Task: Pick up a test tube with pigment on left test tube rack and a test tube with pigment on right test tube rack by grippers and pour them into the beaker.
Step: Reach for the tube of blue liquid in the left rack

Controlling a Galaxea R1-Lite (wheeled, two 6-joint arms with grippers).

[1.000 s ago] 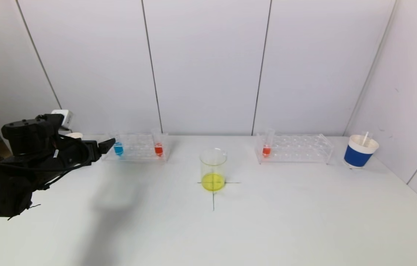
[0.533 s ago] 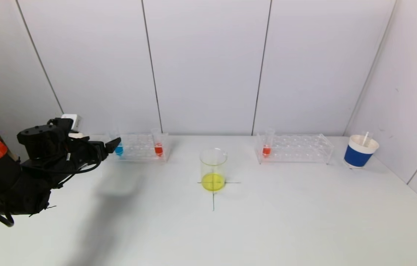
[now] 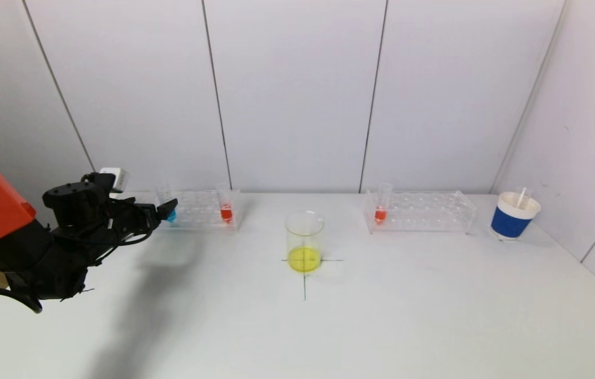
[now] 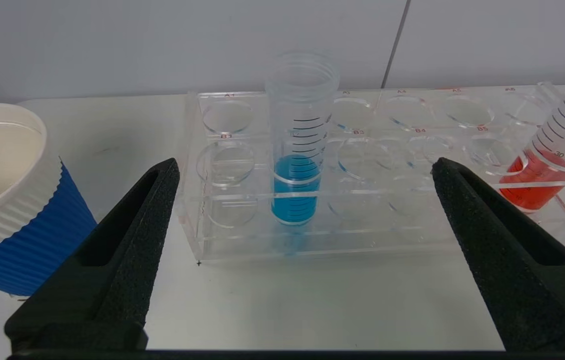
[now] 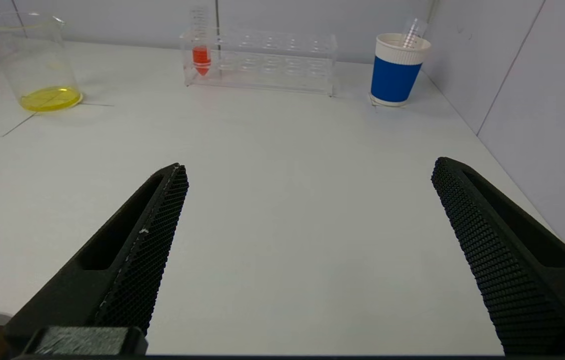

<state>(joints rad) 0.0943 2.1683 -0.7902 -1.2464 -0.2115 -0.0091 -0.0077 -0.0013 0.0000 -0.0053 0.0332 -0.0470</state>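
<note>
Two risks: the left tool (image 4: 302, 167), spread wide before the blue tube (image 4: 296, 165) in the left rack (image 4: 362, 235), may clip the rack; right tool (image 5: 307, 172) idles spread above the worktop (image 5: 282, 150).

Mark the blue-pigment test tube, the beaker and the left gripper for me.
blue-pigment test tube (image 4: 296, 187): left wrist view, on its blue liquid.
beaker (image 3: 304, 231): head view, on the clear wall above the yellow liquid.
left gripper (image 4: 302, 170): left wrist view, midway between its open fingertips.
</note>
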